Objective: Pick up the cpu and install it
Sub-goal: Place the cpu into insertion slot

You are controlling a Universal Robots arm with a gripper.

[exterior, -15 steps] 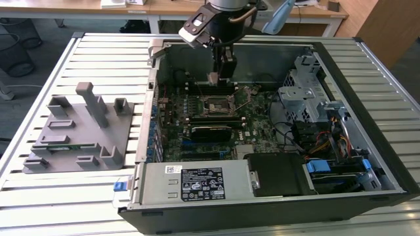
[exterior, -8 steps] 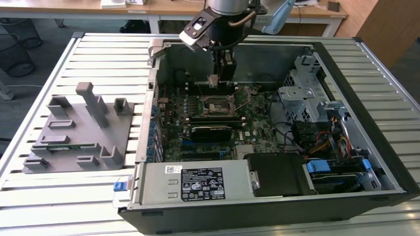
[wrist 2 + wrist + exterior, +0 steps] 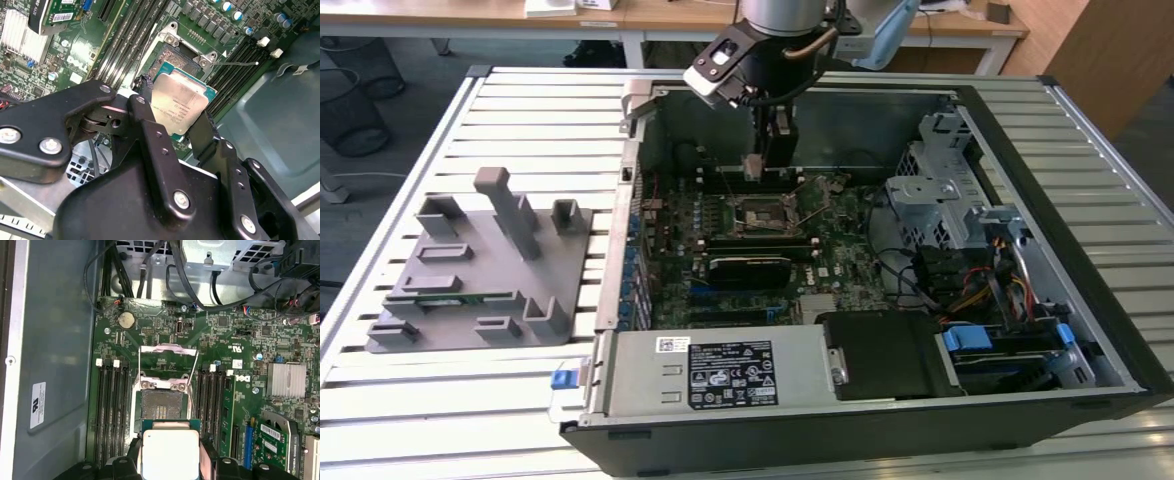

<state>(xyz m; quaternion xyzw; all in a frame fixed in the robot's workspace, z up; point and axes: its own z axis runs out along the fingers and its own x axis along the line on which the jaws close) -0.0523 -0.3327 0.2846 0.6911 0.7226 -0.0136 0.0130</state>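
Observation:
The cpu (image 3: 179, 106) is a small square chip with a silvery metal top and a green rim. My gripper (image 3: 175, 109) is shut on it, one black finger (image 3: 150, 125) on each side. In the first wrist view the cpu (image 3: 170, 452) hangs just short of the open socket (image 3: 161, 405), whose load plate (image 3: 167, 349) is flipped up. In the exterior view the gripper (image 3: 754, 172) reaches down inside the computer case, with the cpu (image 3: 754, 164) above the motherboard (image 3: 720, 250) and slightly behind the socket (image 3: 758, 213).
Memory slots (image 3: 112, 410) flank the socket on both sides. A drive cage (image 3: 934, 190) and cables (image 3: 961, 270) fill the case on the exterior view's right. The power supply (image 3: 720, 375) sits at the front. A grey fixture (image 3: 474, 270) rests on the slatted table at the exterior view's left.

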